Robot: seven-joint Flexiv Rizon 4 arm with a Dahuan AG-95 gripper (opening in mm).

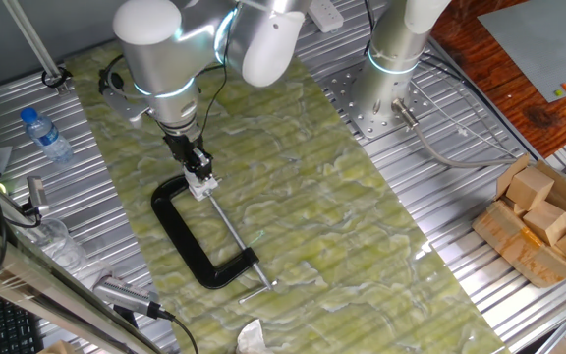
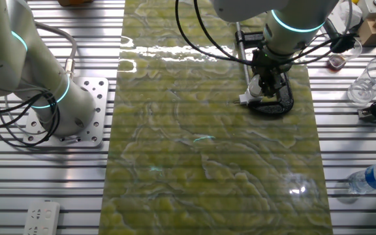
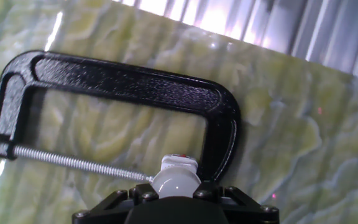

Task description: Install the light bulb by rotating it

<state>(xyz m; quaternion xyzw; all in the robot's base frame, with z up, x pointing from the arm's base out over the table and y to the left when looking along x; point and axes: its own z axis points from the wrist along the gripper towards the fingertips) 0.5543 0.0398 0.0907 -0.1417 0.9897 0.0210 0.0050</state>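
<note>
A black C-clamp lies flat on the green marbled mat. Its screw runs to a small white socket at the frame's end. The light bulb, a small matte white globe, sits against that socket. My gripper is right over the bulb with a black finger on each side, shut on it. In one fixed view the gripper stands upright over the clamp's far end. In the other fixed view the gripper leaves most of the bulb in sight above the clamp.
A water bottle lies left of the mat on the slatted metal table. A cardboard box of wooden blocks is at the right. A second arm's base stands behind the mat. A clear plastic cup stands near the clamp.
</note>
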